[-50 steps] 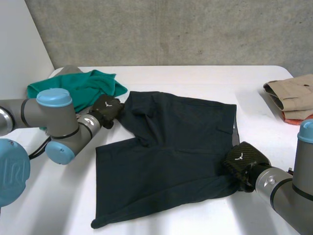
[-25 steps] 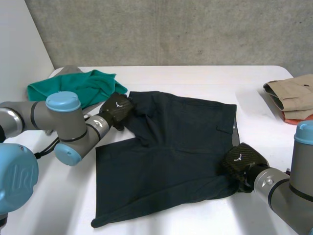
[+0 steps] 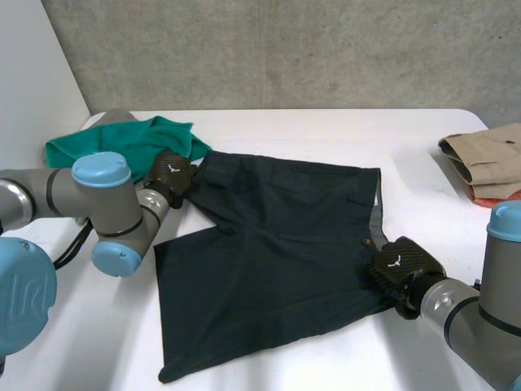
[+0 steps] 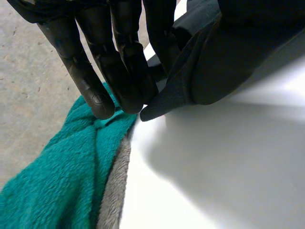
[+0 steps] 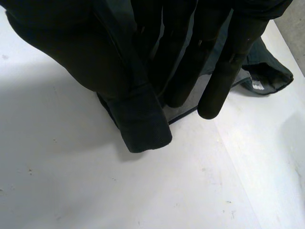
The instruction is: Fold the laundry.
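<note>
Dark shorts lie spread on the white table, legs towards the left. My left hand is at the shorts' far left corner, beside the green towel. In the left wrist view its fingers pinch a pointed corner of the shorts. My right hand is at the front end of the waistband. Its wrist view has the fingers closed over the shorts' waistband corner, which hangs just above the table.
A green towel lies bunched at the back left on a grey cloth. The towel lies right beyond my left fingertips. Folded tan clothing sits on an orange piece at the right edge.
My left hand reached onto the shorts' folded-over corner, closed on it and drew it back left. The fold has opened out and the shorts lie flatter. The right hand barely moved.
</note>
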